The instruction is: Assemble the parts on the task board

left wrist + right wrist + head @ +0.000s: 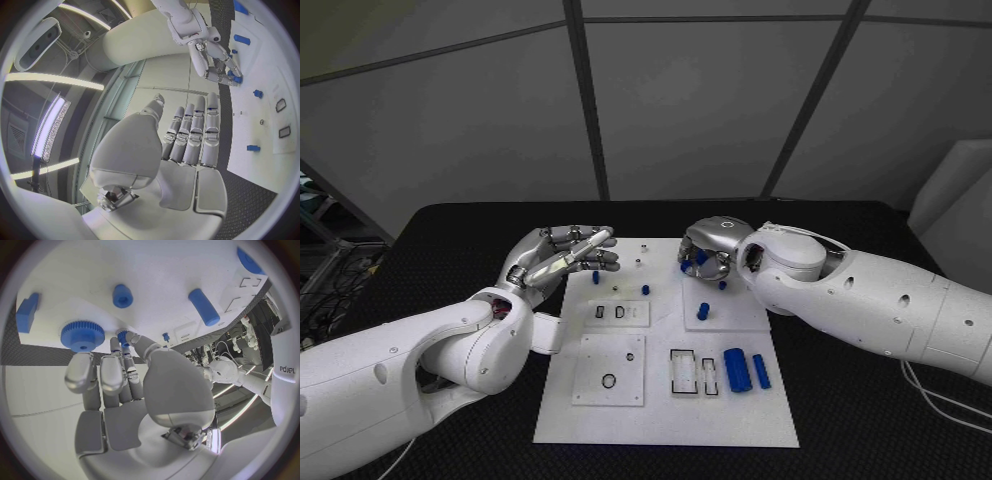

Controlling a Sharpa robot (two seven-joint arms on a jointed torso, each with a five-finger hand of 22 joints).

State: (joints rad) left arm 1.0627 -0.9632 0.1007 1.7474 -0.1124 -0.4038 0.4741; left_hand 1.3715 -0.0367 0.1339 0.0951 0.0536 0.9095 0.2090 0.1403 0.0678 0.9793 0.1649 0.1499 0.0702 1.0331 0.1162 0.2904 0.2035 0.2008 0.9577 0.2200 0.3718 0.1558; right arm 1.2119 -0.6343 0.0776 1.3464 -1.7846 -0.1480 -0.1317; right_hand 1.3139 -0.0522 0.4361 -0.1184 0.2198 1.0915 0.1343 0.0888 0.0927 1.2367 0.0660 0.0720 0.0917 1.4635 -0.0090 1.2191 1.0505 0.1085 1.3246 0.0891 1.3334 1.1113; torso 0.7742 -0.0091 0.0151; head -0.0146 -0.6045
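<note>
Right hand (128,390): fingertips (122,340) are pinched on a small blue plastic peg (122,334), thumb against one side and a finger against the other, the remaining fingers curled alongside. The peg sits just beside a blue toothed gear wheel (82,335) that lies flat on the white plastic task board (733,420). In the head view the hand (708,252) hangs low over the board's far right section.

Left hand (563,256): fingers straight and close together, nothing in them, palm turned sideways at the board's far left edge; the left wrist view shows them (194,132) empty.

Other parts: a short blue stud (122,295) and a blue cylinder (204,307) beyond the gear in the right wrist view; two longer blue cylinders (747,369) lying near the board's right edge.

Judgement: the step in hand is picking up the peg from beside the gear. To do it well, hold the peg upright, lift straight, and do not nudge the gear. A tilted peg could jam.
</note>
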